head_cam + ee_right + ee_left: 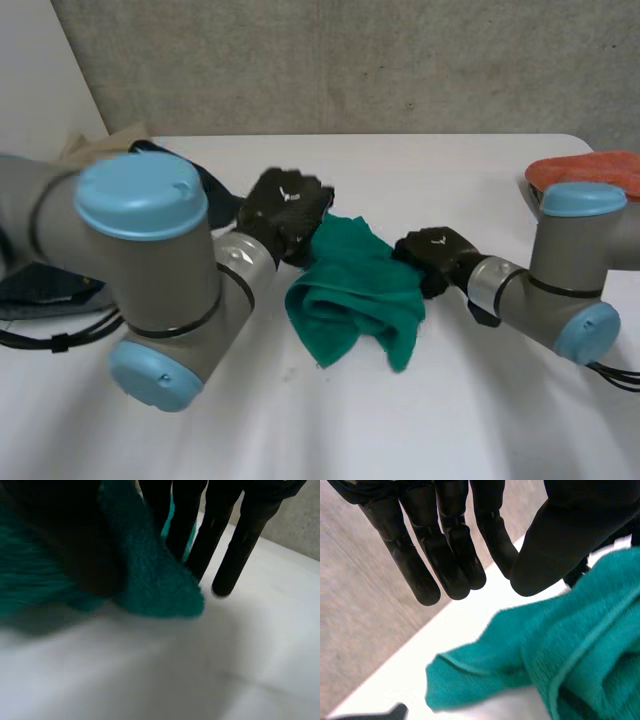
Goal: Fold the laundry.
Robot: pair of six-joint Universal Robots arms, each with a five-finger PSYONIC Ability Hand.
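Observation:
A crumpled green towel (355,290) lies bunched in the middle of the white table (450,420). My left hand (287,212) is at the towel's far left edge. In the left wrist view its index fingertip is against the thumb tip, the hand nearly closed, with a fold of the towel (560,655) just below the thumb and nothing between them. My right hand (436,255) is at the towel's right edge. Its straight fingers (200,535) press towel (150,575) against the thumb, which shows dark in front of the cloth.
An orange cloth (590,170) lies at the table's far right corner. Dark blue clothing (40,285) and a beige piece (100,145) lie at the left, behind my left arm. A grey wall (350,60) stands behind the table.

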